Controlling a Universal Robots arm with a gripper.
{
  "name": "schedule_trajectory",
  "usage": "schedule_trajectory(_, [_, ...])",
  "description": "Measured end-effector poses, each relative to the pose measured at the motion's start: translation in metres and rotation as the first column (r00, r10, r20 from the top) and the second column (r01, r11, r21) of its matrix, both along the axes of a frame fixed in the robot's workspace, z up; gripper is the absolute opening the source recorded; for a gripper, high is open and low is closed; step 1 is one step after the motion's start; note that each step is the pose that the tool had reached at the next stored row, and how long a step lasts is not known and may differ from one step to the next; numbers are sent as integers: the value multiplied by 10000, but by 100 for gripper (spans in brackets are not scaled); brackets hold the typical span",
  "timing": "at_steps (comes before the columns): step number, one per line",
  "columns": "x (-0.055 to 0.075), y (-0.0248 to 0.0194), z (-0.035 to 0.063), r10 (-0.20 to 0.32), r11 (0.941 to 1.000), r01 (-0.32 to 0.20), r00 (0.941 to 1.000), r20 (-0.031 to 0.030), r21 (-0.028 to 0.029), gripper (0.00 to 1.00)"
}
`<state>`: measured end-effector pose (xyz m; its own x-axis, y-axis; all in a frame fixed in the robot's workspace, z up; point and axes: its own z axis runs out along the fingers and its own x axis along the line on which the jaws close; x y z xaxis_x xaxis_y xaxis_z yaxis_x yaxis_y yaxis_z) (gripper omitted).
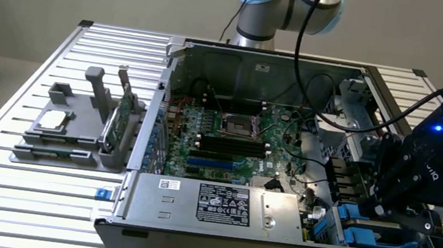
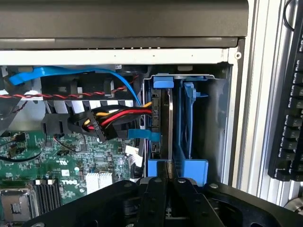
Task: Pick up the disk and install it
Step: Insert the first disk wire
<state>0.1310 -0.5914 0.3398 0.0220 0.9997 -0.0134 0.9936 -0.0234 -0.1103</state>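
The disk (image 2: 165, 124) stands on edge in the drive bay (image 2: 215, 118) at the corner of the open computer case, held between blue carrier rails (image 2: 163, 81). Red, yellow and black power wires (image 2: 118, 116) run to its side. My gripper (image 2: 168, 182) hovers just over the disk's near edge and the blue carrier. Its dark fingers (image 2: 154, 189) are shut together with nothing visible between them. In the exterior view the gripper (image 1: 387, 210) hangs over the blue bay (image 1: 363, 228) at the case's front right corner.
The open case (image 1: 179, 52) holds a motherboard (image 1: 229, 137), a silver power supply (image 1: 213, 203) and loose cables (image 1: 315, 171). A grey holder (image 1: 63, 138) on the slatted table carries a silver chip (image 1: 53, 120) and a green card (image 1: 126, 111). A keyboard (image 2: 289, 118) lies beside the case.
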Motion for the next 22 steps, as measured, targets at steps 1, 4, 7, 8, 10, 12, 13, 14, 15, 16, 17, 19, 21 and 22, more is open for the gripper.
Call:
schedule_trajectory(1, [-7,0,9,0,10000,0,10000,0,1,11])
schedule_trajectory(4, [-24,0,63,0,10000,0,10000,0,1,11])
schedule_trajectory(7, [-38,0,130,0,10000,0,10000,0,2,11])
schedule_trajectory(8, [-41,0,150,-1,10000,1,10000,0,1,11])
schedule_trajectory(10, [-58,1,162,-6,10000,6,10000,0,4,11])
schedule_trajectory(12, [-60,0,162,-6,10000,6,10000,-3,4,11])
schedule_trajectory(13, [-59,0,163,-9,10000,9,10000,-2,3,11])
schedule_trajectory(14, [-59,0,163,-12,10000,12,10000,-2,3,11])
schedule_trajectory(15, [-59,0,164,-16,10000,16,10000,-2,2,11])
schedule_trajectory(16, [-60,0,164,-19,10000,19,10000,-2,2,11])
schedule_trajectory(17, [-59,0,165,-22,10000,22,10000,-2,2,11])
schedule_trajectory(19, [-60,0,165,-29,10000,29,10000,-2,2,11])
schedule_trajectory(21, [-60,0,166,-35,10000,35,10000,-2,1,11])
schedule_trajectory(22, [-60,0,166,-38,10000,38,10000,-2,2,11])
